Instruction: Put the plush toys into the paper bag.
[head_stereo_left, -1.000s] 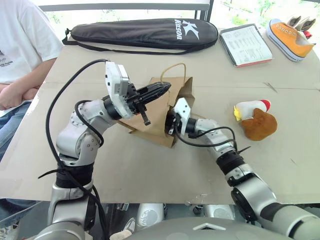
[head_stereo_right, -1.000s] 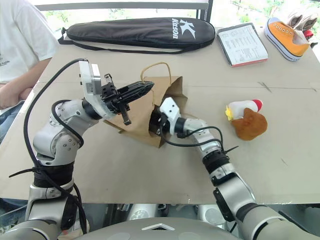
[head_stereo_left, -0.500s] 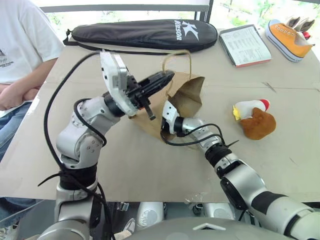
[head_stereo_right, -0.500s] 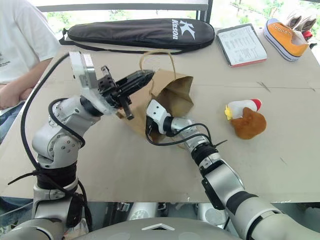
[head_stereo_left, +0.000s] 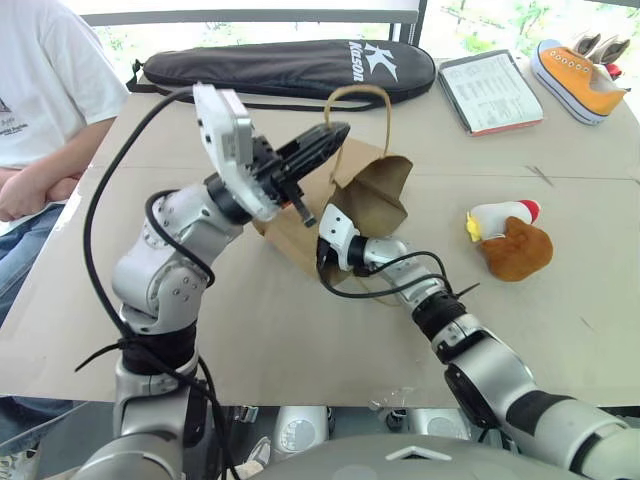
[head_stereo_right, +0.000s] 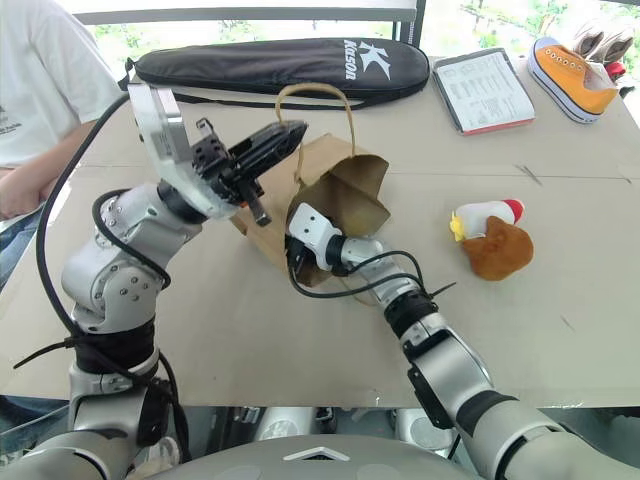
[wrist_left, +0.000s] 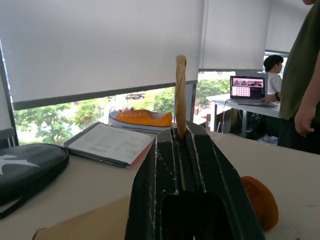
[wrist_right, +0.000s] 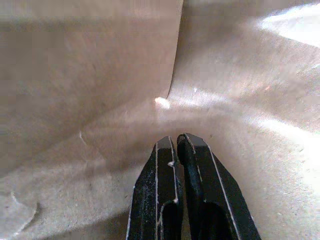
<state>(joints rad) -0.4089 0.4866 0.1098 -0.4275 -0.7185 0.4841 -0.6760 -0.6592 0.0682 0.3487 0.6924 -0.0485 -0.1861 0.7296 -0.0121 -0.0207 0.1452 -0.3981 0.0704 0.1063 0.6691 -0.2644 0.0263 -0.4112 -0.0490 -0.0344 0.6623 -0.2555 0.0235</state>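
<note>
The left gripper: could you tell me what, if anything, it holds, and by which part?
The left gripper is shut on the paper bag, pinching one cord handle.

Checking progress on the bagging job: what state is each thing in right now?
paper bag: lifted by one handle, mouth gaping.
left gripper: shut on the bag's handle.
right gripper: shut, inside the bag.
plush toy: lying on the table, not bagged.
black case: zipped, flat.
</note>
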